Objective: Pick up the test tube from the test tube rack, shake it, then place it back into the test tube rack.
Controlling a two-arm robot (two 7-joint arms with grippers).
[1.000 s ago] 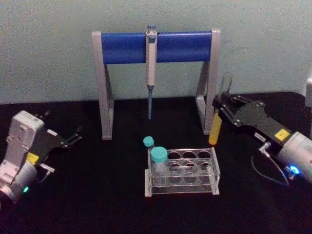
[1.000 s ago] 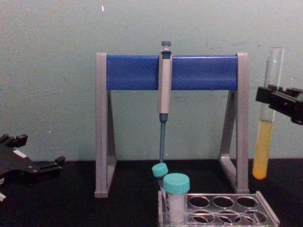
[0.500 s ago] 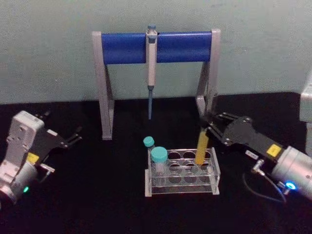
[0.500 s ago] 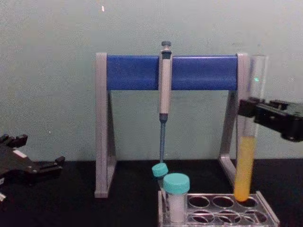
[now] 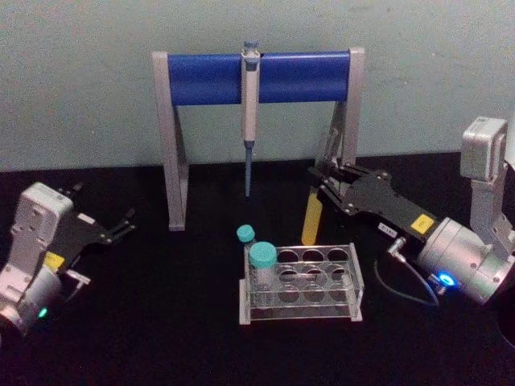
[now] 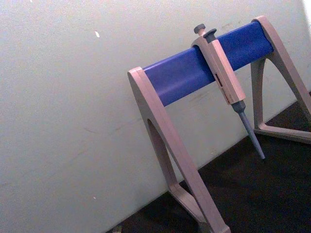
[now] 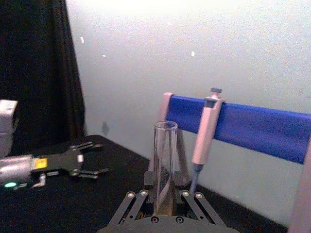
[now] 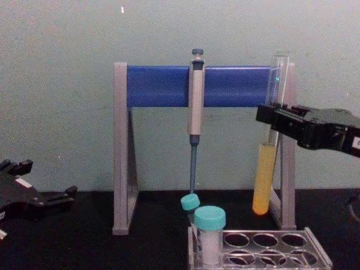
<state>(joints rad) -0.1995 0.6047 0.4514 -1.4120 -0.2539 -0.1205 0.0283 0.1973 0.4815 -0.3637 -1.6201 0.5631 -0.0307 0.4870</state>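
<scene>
The test tube (image 5: 311, 219) is a slim clear glass tube with yellow-orange liquid in its lower part. My right gripper (image 5: 321, 183) is shut on its upper half and holds it slightly tilted. In the chest view the test tube (image 8: 263, 180) hangs with its round bottom a little above the back row of the test tube rack (image 8: 316, 251). From the head, the test tube rack (image 5: 355, 277) is a low clear plastic block just in front of the tube. The right wrist view shows the test tube (image 7: 165, 160) upright between the right gripper's fingers (image 7: 138, 201). My left gripper (image 5: 122, 225) rests open at the far left.
Two teal-capped tubes (image 5: 261, 257) stand in the rack's left end. Behind the rack rises a grey-and-blue pipette stand (image 5: 201, 79) with a grey pipette (image 5: 249, 104) hanging from its bar. The stand's right leg (image 5: 342, 153) is close behind the right gripper. The table is black.
The right gripper swung the tube from right of the rack down over its back right hole, then lifted it and moved it left. The left arm has not moved.
</scene>
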